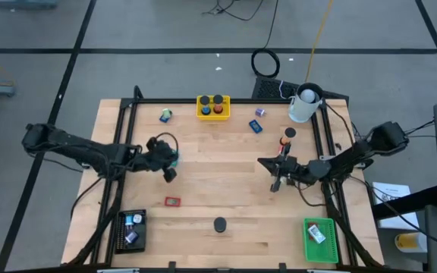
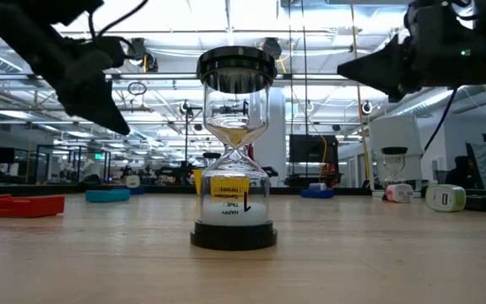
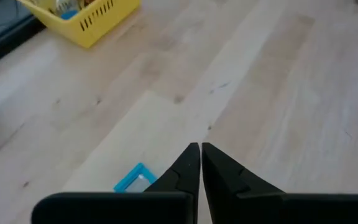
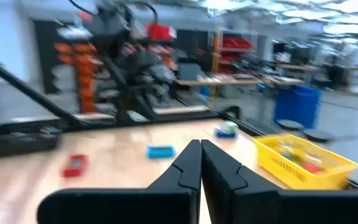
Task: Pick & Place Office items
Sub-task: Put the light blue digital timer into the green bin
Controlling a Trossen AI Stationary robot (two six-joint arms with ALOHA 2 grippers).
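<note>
Small office items lie scattered on the wooden table [image 1: 226, 182]. Among them are a teal block [image 1: 174, 157] [image 3: 134, 178], a red block [image 1: 173, 202] [image 4: 75, 165] and blue blocks [image 1: 257, 126]. My left gripper [image 1: 170, 168] [image 3: 200, 149] hovers shut over the table's left half, slanting down, with the teal block just beside it. My right gripper [image 1: 264, 162] [image 4: 200, 146] is shut too. It hangs about level over the right half and points toward the left arm. Neither holds anything.
A yellow tray [image 1: 212, 106] sits at the far edge with a white cup [image 1: 303, 105] to its right. A black tray [image 1: 131, 230] is at the near left corner and a green tray [image 1: 319, 236] at the near right. An hourglass [image 2: 234, 152] [image 1: 219, 224] stands near the front edge.
</note>
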